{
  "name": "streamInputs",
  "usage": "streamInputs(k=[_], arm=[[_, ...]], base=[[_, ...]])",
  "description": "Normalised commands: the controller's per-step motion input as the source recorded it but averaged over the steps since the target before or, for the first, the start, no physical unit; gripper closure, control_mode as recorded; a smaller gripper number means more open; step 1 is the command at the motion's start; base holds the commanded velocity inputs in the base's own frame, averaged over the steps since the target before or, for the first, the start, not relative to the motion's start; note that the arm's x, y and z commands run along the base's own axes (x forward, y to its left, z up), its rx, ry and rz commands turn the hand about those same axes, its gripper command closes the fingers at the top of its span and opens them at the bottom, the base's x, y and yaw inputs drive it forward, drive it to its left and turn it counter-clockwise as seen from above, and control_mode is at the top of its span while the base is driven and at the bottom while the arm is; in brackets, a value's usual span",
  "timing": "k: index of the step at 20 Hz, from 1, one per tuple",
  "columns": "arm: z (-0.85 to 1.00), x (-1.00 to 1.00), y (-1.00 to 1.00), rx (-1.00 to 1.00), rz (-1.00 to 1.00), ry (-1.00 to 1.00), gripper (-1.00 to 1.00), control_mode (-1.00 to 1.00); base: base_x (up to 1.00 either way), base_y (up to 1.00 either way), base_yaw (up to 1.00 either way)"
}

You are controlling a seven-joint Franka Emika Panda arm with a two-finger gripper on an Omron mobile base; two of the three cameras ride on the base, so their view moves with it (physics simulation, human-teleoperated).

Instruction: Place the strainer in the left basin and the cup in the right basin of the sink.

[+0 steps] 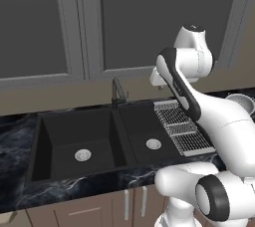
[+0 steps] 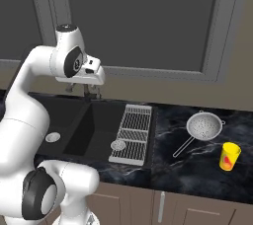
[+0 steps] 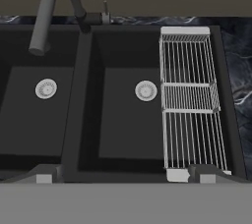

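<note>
Two black basins lie side by side in the sink (image 3: 88, 169), split by a thin dark divider: the left basin (image 1: 74, 139), the wider one, and the right basin (image 1: 144, 131), the narrower, each showing a round silver drain on a bare floor. Across the right edge of the right basin sits a wire drying rack (image 3: 189, 100), covering that side strip and leaving the rest of the basin open from above. At the far rim the dark faucet (image 3: 47, 14) rises on the divider line and curves out over the left basin.

Over on the counter (image 2: 188, 169) to the right, well apart from the sink, lies the strainer (image 2: 204, 125), bowl up, its wire handle running toward the near left. Just right of it and nearer the counter's front edge stands the yellow cup (image 2: 229, 156), upright, with bare marbled surface around both.

High above the sink hangs the gripper (image 3: 126, 175), its two finger tips (image 3: 43, 174) spread wide with nothing between them, looking down on the basins from the near rim.
</note>
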Motion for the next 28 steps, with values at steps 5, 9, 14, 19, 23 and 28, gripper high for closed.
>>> streamInputs(k=[5,9,14,19,23,28], arm=[[0.0,0.0,0.0,0.0,0.0,0.0,-1.0,1.0],[0.0,0.0,0.0,0.0,0.0,0.0,-1.0,1.0],[0.0,0.0,-0.01,0.0,0.0,0.0,-1.0,-1.0],[0.0,0.01,-0.26,0.0,0.0,0.0,-1.0,-1.0],[-0.04,0.04,-0.56,0.0,-0.05,0.02,-1.0,-1.0],[-0.12,0.03,-0.65,0.0,-0.11,0.02,-1.0,-1.0]], base=[[0.0,0.0,0.0],[0.0,0.0,0.0],[0.0,0.0,0.0],[0.0,0.0,0.0],[0.0,0.0,0.0],[0.0,0.0,0.0]])
